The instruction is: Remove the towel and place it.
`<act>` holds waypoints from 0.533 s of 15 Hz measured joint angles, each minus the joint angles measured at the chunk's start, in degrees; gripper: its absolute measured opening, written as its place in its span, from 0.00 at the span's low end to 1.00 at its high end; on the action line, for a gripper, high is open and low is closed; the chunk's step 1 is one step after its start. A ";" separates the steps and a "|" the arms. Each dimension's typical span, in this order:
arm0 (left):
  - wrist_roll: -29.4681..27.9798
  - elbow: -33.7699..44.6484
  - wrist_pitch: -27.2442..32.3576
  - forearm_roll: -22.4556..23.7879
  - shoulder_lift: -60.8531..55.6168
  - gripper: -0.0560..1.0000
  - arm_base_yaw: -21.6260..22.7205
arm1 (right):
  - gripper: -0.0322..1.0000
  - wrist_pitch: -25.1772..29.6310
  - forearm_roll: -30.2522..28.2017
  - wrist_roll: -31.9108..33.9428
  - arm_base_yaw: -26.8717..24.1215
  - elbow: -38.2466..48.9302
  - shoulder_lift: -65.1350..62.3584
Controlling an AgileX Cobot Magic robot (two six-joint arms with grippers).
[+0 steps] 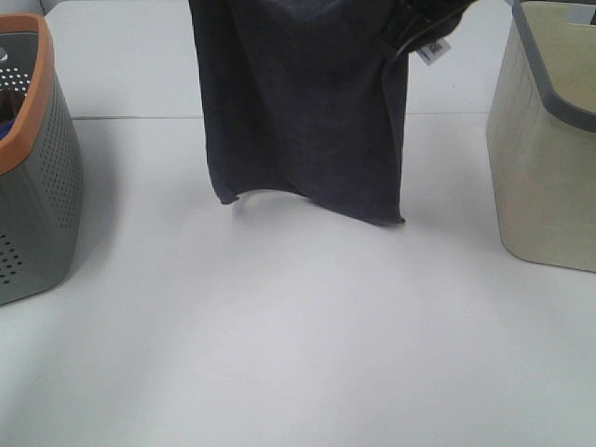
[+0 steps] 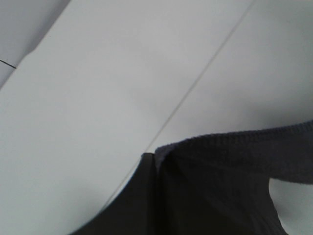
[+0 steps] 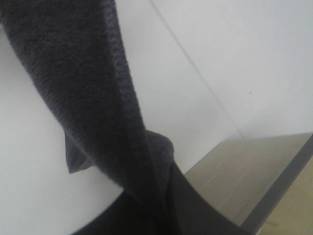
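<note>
The dark navy towel (image 1: 307, 112) hangs spread out above the white table, its lower edge a little above the surface. Its white tag (image 1: 433, 49) shows at the upper right corner. My right gripper (image 1: 414, 28) is partly in view at the top and is shut on that corner. In the right wrist view the towel (image 3: 83, 83) runs into my shut right gripper (image 3: 161, 161). In the left wrist view the towel's hem (image 2: 230, 161) is pinched in my left gripper (image 2: 157, 165). The left gripper is out of the exterior high view.
A grey perforated basket with an orange rim (image 1: 37, 186) stands at the left edge. A beige basket with a grey rim (image 1: 549, 158) stands at the right; it also shows in the right wrist view (image 3: 244, 181). The white table (image 1: 298, 335) lies below.
</note>
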 joint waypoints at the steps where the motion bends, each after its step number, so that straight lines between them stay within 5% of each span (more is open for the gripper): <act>1: -1.03 0.00 -4.93 0.40 1.49 0.05 1.72 | 0.05 -3.04 -0.17 0.00 -1.89 -3.32 2.23; 8: -1.26 0.00 -34.38 1.55 10.37 0.05 7.68 | 0.05 -25.21 -1.15 -0.40 -12.95 -18.22 16.62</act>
